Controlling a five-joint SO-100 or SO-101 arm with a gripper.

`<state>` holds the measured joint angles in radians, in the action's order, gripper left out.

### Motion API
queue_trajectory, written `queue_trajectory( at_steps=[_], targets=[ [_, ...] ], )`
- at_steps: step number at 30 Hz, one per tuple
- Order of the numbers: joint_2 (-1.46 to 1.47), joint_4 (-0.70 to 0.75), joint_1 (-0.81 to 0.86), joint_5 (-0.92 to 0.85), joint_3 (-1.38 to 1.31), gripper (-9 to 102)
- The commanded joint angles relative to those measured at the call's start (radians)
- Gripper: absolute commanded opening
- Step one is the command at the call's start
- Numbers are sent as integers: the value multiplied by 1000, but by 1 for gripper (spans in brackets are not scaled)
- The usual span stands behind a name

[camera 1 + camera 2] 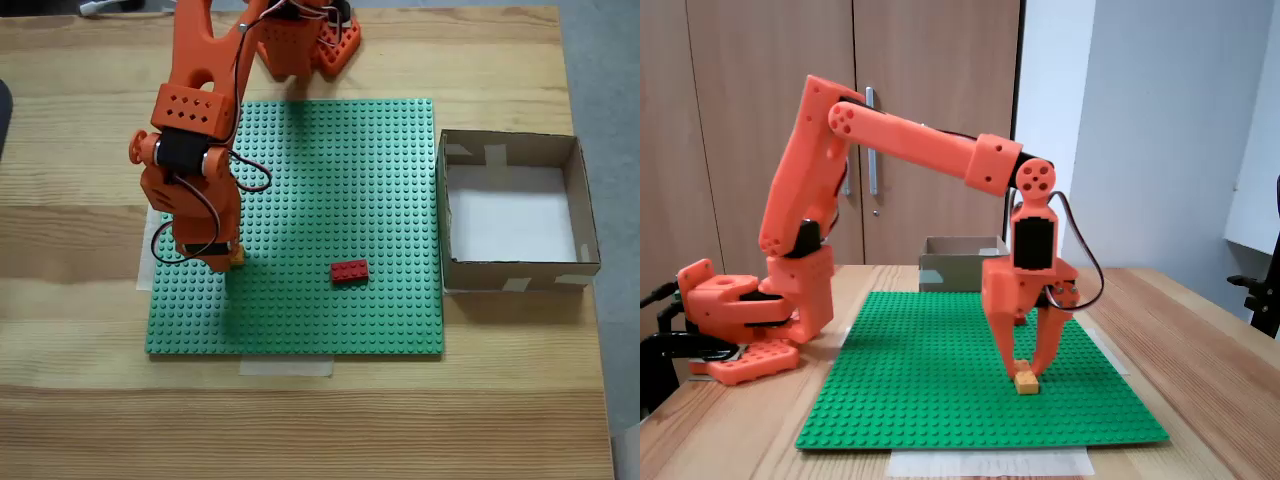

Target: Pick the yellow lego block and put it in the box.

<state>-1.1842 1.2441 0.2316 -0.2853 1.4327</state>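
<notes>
The yellow lego block (1026, 382) lies on the green studded baseplate (940, 380) near its front right in a fixed view from the side. My orange gripper (1025, 366) is closed on it, one finger on each side. Seen from above in a fixed view, the gripper (222, 264) covers most of the block (237, 258), which peeks out at its right edge, at the left part of the baseplate (330, 180). The box (515, 215) sits right of the baseplate, its white bottom bare. From the side, the box (960, 262) stands behind the arm.
A red brick (349, 270) lies on the baseplate between the gripper and the box. The arm's base (305, 40) is at the table's far edge. Pale tape strips (286, 366) hold the baseplate to the wooden table (80, 400).
</notes>
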Motion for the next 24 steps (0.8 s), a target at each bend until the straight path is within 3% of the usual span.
queue_trajectory(
  at_steps=[1, 24],
  targets=[
    [-6, -3, 0, -6, -17, 4],
    [-120, 66, -8, 8, -11, -1]
  ],
)
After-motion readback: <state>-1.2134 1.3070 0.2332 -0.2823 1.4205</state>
